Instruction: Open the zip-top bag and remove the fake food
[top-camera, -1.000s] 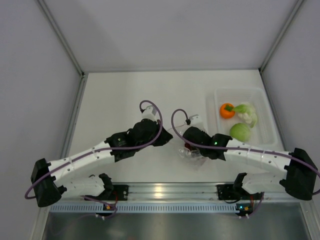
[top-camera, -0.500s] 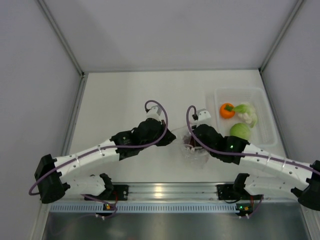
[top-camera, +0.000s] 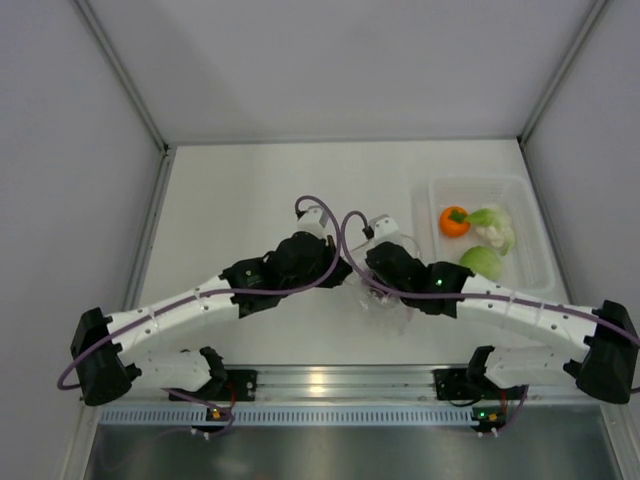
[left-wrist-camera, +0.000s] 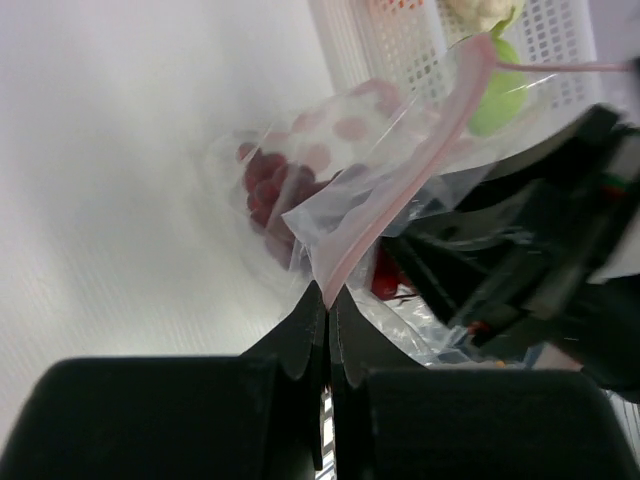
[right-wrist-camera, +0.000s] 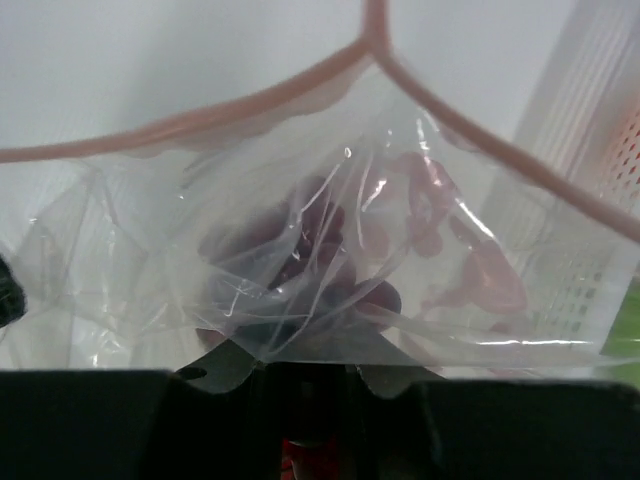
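Left wrist, L hand (left-wrist-camera: 327, 300) pinches zip-top bag (left-wrist-camera: 400, 175), grapes (left-wrist-camera: 268, 190) inside

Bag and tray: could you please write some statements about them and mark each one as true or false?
1. The grapes are inside the bag. True.
2. The tray holds an orange fruit, a vegetable and an apple. True.
3. The left gripper hangs open above the bag. False: it is shut on the end of the bag's zip strip.
4. The zip strip is sealed along its whole length. False: in the right wrist view its two halves run apart, so the mouth is open.
5. The bag lies in the tray. False: it is outside the tray, to its left in the top view.
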